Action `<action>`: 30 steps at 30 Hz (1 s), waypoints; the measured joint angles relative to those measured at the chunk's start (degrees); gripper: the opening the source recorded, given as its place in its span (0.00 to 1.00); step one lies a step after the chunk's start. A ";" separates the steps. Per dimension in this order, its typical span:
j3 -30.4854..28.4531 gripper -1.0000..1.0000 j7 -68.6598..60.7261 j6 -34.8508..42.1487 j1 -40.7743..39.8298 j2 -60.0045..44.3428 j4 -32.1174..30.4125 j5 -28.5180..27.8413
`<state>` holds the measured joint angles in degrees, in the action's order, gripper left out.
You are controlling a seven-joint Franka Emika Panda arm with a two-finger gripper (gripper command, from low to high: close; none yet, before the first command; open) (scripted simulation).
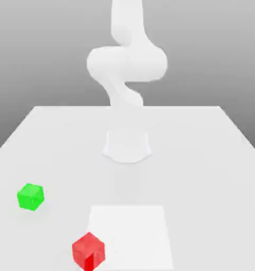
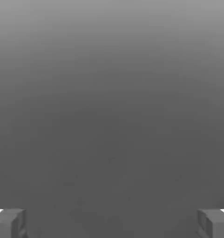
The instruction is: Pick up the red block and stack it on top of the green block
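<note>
Plainly, you had the jaws of the gripper [image 2: 112, 223] standing wide, with its two fingers well apart and nothing held between them. Your hand view looked past them onto a plain grey backdrop [image 2: 112, 116], darker in one part and paler in another.

In the exterior view, you could find the red block [image 1: 88, 251] low down, toward the exterior view's left, close to the picture's lower edge. It overlapped the left border of a bright white square [image 1: 132, 235] on the pale table [image 1: 209, 174], though you could not tell how much of its underside sat on that square. The block was turned so that a corner faced you, and a darker red patch marked the lower part of one side.

Your green block [image 1: 30, 197] lay farther to the exterior view's left and farther up the picture, well apart from the red one. It too was turned at an angle on the table, with nothing stacked on it. Behind both blocks, you saw the white arm [image 1: 127, 63] rise from its base [image 1: 127, 147] near the middle and run out past the top edge.
</note>
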<state>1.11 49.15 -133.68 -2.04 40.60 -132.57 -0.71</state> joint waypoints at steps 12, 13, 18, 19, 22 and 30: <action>3.30 0.50 16.32 -9.15 -7.89 -25.36 -3.81 -3.91; 3.30 0.50 17.62 -9.91 -8.28 -27.44 -4.12 -4.17; 2.72 0.50 23.52 -13.72 -9.90 -37.78 -5.70 -4.66; 2.61 0.50 24.53 -14.49 -10.31 -39.83 -6.02 -4.51; 2.29 0.50 27.12 -16.83 -10.84 -45.93 -7.00 -3.46; 1.21 0.00 30.05 -27.30 -10.62 -62.26 -6.74 -1.89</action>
<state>2.32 79.20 -160.99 -12.66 -21.66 -139.31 -2.60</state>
